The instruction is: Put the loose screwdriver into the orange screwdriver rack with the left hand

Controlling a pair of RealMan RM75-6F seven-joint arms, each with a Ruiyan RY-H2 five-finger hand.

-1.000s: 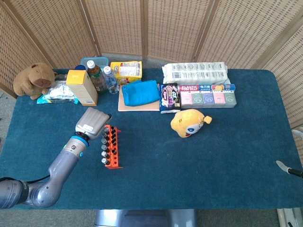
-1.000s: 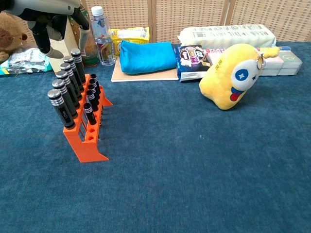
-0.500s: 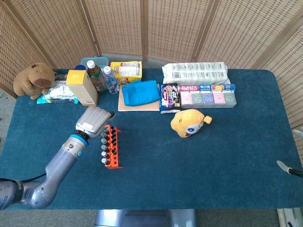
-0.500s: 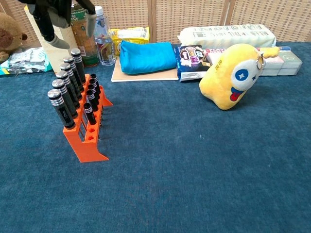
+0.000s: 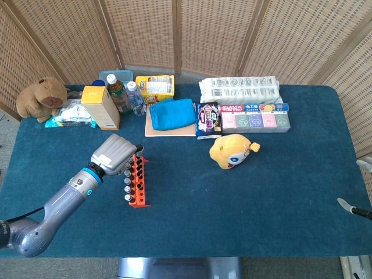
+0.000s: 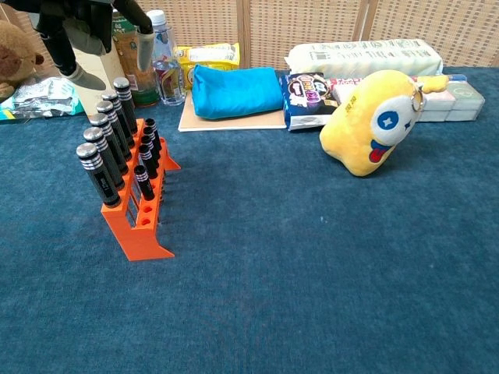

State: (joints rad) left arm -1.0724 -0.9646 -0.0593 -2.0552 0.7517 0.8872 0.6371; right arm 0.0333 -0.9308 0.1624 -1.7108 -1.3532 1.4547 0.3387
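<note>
The orange screwdriver rack (image 5: 137,181) (image 6: 140,226) stands on the blue cloth at the left, with several black-handled screwdrivers (image 6: 103,160) upright in its slots. No screwdriver shows lying loose on the cloth. My left hand (image 5: 114,154) (image 6: 87,29) hovers just above and behind the rack's far end, its fingers (image 6: 81,76) hanging apart with nothing between them. Only a sliver of my right hand (image 5: 351,206) shows at the right edge of the head view, low beside the table's corner.
A yellow plush toy (image 6: 374,121) lies right of centre. Along the back stand a tan box (image 5: 101,107), bottles (image 6: 164,58), a blue pouch (image 5: 172,113), snack packs (image 5: 256,116) and a brown plush capybara (image 5: 40,99).
My left hand has risen from beside the rack's far screwdrivers and hovers higher above them. The forearm has swung lower and leftward. The rack and screwdrivers have not moved.
</note>
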